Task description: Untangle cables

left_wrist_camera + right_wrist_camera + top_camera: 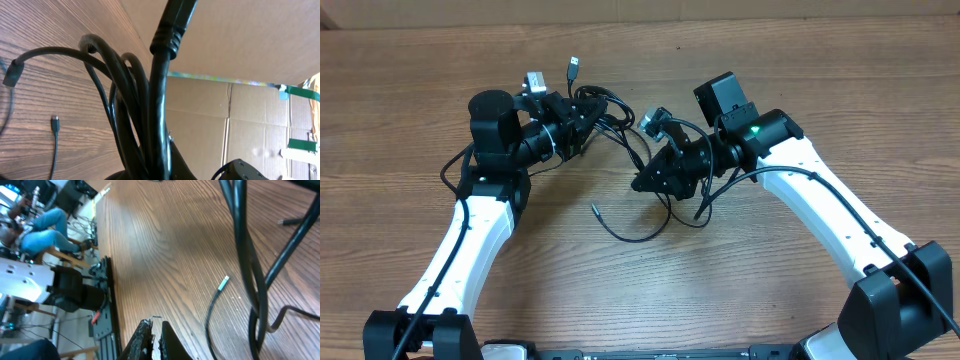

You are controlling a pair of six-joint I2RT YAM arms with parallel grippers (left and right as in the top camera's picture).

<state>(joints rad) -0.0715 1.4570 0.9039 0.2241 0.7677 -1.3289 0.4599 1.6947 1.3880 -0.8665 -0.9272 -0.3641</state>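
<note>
Found the thin black plug-ended cables [134, 97] knotted toward the wooden table's [400, 70] far edge, strung between both arms. Saw the left gripper [568, 128] clamped shut on the bundle and the right gripper [152, 341] nearly closed, nothing visible between its fingers. Judged that pulling apart hard could cinch the crossed loops tighter. Noted a slack loop [620, 237] and a silver-tipped end [224, 282] lying loose toward the near edge, and a cardboard wall [240, 115] behind.

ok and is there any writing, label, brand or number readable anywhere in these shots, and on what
None can be read.
cardboard boxes and green tape, left wrist view: no print visible.
cables: no labels visible.
background clutter, right wrist view: too blurred to read.
</note>
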